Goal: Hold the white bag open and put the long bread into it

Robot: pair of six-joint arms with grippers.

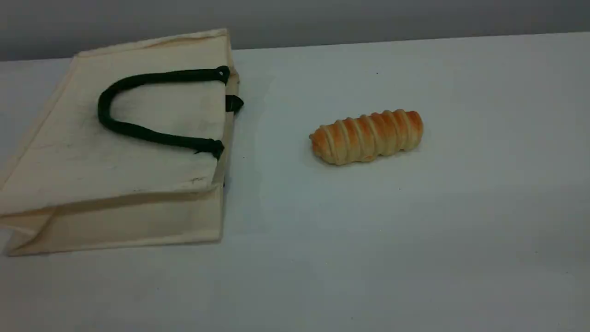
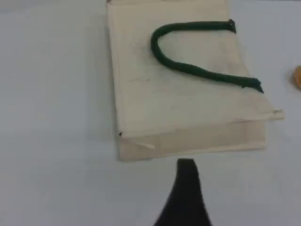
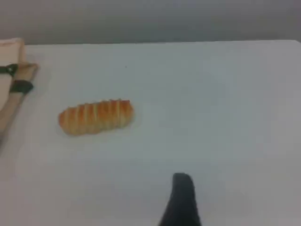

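The white bag [image 1: 138, 152] lies flat on its side on the worktop [image 1: 415, 240], mouth facing the long bread [image 1: 366, 137], which rests well apart from it to the right. Both my jaws hang released and hold nothing: my left gripper [image 2: 186, 165] just short of the bag's near edge, my right gripper [image 3: 182, 179] short of the bread. I should first lift the upper lip by its green handle [image 1: 138, 131], raising the mouth fully. Nothing blocks the path between them.
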